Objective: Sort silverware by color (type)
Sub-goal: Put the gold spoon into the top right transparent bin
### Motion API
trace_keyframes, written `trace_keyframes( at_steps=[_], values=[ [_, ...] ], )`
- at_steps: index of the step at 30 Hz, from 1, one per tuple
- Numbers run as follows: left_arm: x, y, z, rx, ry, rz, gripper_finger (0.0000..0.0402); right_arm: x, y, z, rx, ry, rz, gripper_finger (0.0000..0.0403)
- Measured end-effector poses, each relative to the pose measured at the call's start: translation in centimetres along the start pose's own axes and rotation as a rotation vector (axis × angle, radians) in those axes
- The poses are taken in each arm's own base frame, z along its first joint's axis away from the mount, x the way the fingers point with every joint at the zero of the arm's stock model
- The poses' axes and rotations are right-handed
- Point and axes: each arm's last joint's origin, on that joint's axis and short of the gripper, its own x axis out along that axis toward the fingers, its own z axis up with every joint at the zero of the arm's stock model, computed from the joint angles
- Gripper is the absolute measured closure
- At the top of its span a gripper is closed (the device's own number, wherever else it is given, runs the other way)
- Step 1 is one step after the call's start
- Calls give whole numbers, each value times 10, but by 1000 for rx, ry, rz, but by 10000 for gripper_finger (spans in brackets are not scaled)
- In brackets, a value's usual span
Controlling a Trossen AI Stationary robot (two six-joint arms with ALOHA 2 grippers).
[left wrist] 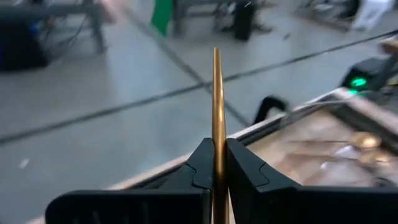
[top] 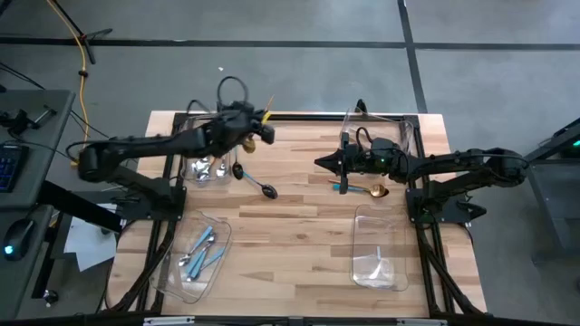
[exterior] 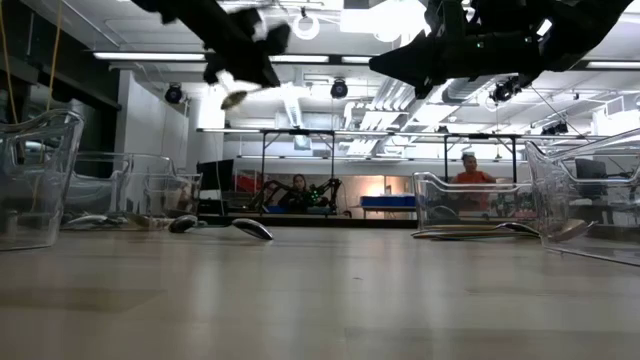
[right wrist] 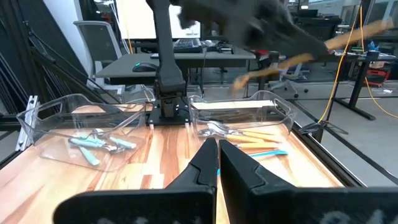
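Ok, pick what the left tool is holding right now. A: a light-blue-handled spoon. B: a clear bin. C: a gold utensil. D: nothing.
C: the left tool is shut on a thin gold utensil that sticks up between its fingers, raised above the table.

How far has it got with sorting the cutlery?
Partly done. Light-blue pieces lie in the near-left bin and orange-handled ones in the far-left bin. The left gripper holds a gold piece, jaws shut. Left: two black spoons and pieces under the right gripper.
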Motion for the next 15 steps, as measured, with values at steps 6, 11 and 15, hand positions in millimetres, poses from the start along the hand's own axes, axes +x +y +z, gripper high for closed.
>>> trace_keyframes(
  at_steps=[6, 11, 15],
  values=[
    [-48, 8, -9, -14, -167, -177, 392, 0, 0, 0, -2, 0, 0, 403],
    [-73, 20, -42, -30, -288, -410, 392, 0, 0, 0, 1, 0, 0, 403],
    [-87, 28, -67, -28, -392, -602, 392, 0, 0, 0, 0, -2, -1, 403]
  ],
)
